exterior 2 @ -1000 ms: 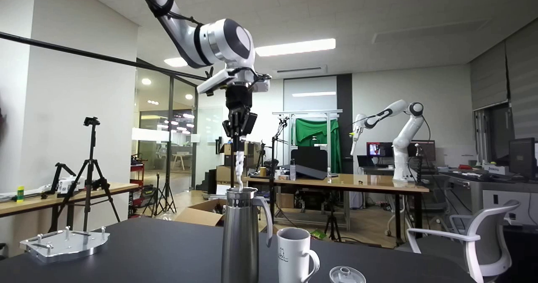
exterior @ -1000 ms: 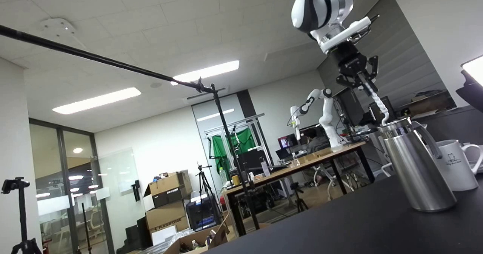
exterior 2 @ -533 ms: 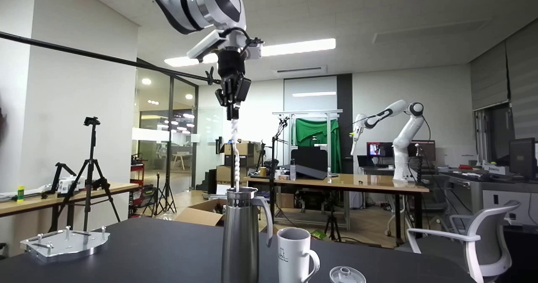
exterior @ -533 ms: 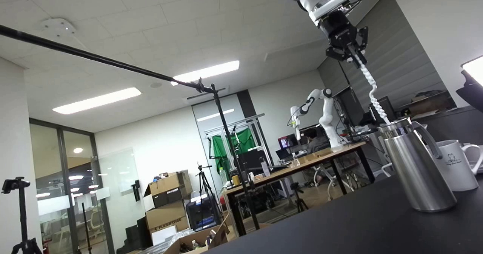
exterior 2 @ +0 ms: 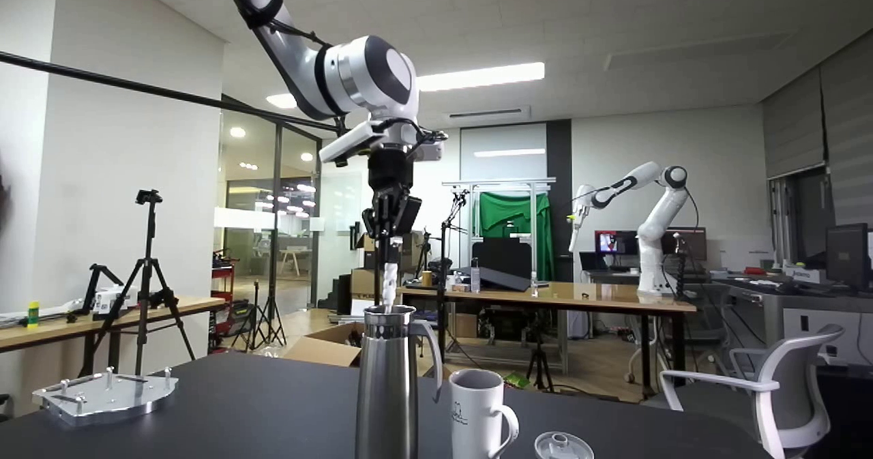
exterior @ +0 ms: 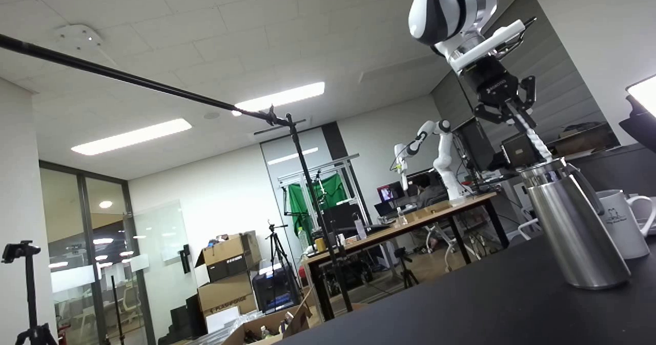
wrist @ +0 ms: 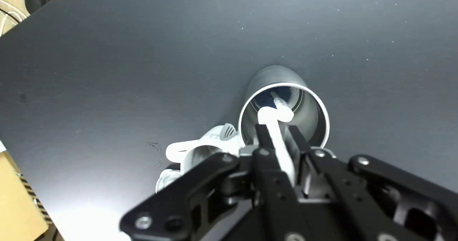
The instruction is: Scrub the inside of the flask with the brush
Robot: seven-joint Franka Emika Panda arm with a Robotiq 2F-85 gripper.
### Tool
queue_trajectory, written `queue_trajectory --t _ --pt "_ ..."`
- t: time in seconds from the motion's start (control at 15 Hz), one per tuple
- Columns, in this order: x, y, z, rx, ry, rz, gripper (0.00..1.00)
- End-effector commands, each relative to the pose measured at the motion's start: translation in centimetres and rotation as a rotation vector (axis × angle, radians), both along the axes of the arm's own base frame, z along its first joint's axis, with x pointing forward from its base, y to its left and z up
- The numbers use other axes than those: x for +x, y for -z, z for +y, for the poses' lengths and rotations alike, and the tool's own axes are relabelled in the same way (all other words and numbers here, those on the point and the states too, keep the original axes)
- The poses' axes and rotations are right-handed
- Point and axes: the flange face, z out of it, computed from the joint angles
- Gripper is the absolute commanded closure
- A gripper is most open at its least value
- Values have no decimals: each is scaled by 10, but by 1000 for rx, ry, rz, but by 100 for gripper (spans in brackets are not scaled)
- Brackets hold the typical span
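Note:
The flask is a brushed steel cylinder with a grey handle, standing upright on the dark table; it also shows in an exterior view and the wrist view. My gripper is above its mouth, fingers pointing down, also in an exterior view and the wrist view. It is shut on the thin brush, whose white, twisted shaft goes down through the flask's mouth. In the wrist view the shaft bends inside the opening. In the exterior views the brush's lower part is hidden in the flask.
A white mug stands close beside the flask on its handle side; it also shows in the wrist view. A clear lid lies beyond the mug. A silver metal plate with posts sits at the table's far left.
My gripper rose, drawing much of the brush out by half a second ago. It is now low again with most of the brush inside. The flask has shifted slightly sideways.

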Motion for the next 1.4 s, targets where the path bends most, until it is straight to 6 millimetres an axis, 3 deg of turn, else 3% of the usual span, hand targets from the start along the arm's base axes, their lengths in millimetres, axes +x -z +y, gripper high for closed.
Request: queue_trajectory --t 0.0,0.27,0.4,0.6,0.87,1.0,1.07,1.2,1.33 --pt "-3 -39 10 -27 -16 -30 96" --pt "-23 -111 21 -64 -60 -92 96" --pt "-26 -130 17 -59 -57 -107 96" --pt "-20 -111 5 -44 -27 -111 96" --pt "-4 -39 -6 -48 4 -54 96" --pt "2 -17 -3 -48 -3 -18 96" --pt "5 -14 -1 -45 -10 -6 96" --pt "4 -29 6 -51 -31 -8 96" --pt "-5 -64 15 -68 -59 -18 96"
